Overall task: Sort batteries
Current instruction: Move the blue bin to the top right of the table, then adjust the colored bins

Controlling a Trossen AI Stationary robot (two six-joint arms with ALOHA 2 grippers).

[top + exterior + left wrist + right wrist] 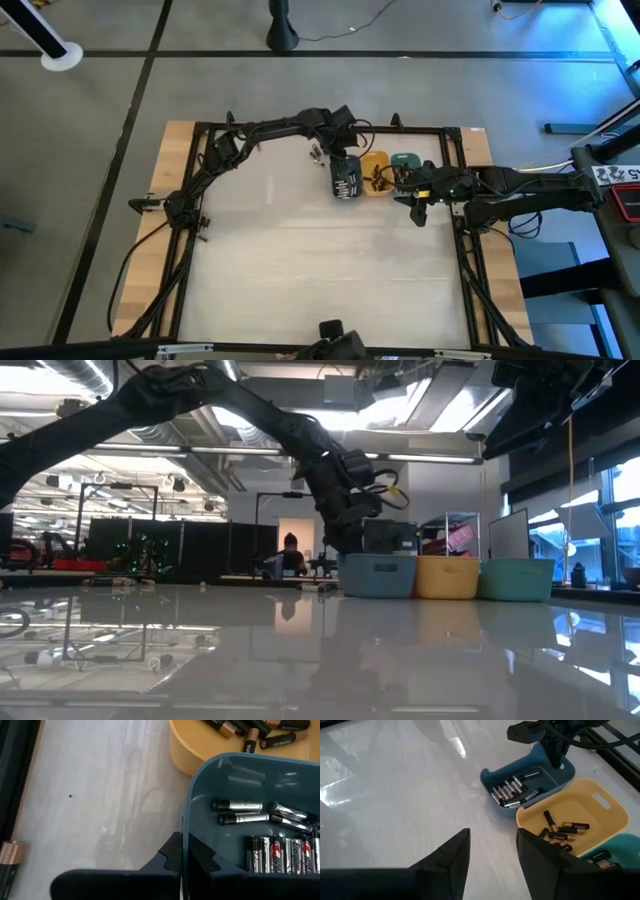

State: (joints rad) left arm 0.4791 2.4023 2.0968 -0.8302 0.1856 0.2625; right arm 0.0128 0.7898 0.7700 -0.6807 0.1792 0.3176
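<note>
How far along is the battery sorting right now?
Mostly sorted, it seems: silver batteries lie in the blue tray, copper-tipped ones in the yellow tray. The left gripper is clamped on the blue tray's wall; the right gripper hovers open, empty. A few batteries remain on the table.

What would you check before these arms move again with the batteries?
1. Left gripper shut on the blue tray wall: ok.
2. Right gripper jaws open, nothing between them: ok.
3. Silvery batteries lie inside the blue tray: ok.
4. Copper-topped batteries lie inside the yellow tray: ok.
5. A few stray batteries lie on the table outside the trays: not ok.
6. Contents of the green tray: copper-topped batteries.
</note>
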